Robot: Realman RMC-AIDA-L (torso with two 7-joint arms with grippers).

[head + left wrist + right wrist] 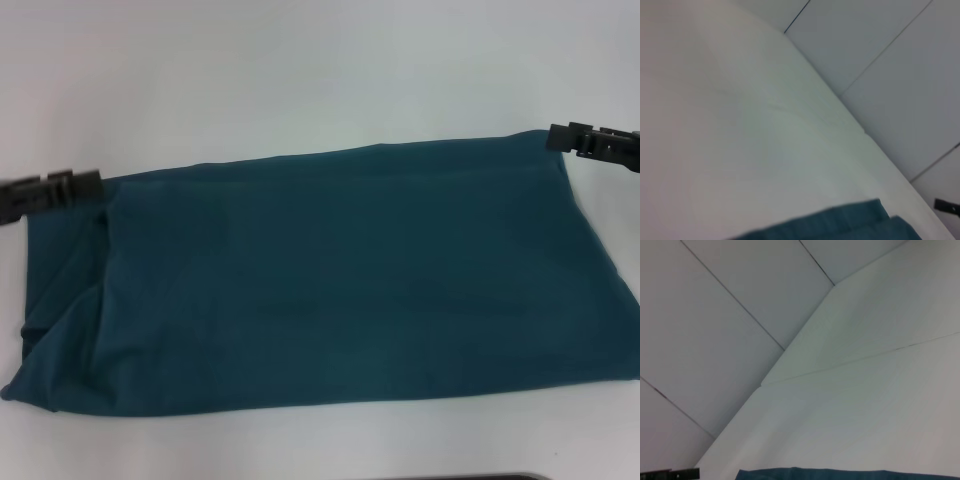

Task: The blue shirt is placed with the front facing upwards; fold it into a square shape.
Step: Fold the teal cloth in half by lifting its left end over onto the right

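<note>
Two grippers are set at the far corners of the blue shirt [330, 280]: the left gripper [95, 183] and the right gripper [556, 138]. Whether fabric is pinched cannot be told. The shirt is spread on the white table [300, 70], already folded lengthwise; a crosswise fold is judged next. No print or label is seen.

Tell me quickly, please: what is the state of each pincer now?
Left pincer: at the shirt's far left corner; grip cannot be told.
Right pincer: at the shirt's far right corner; grip cannot be told.
</note>
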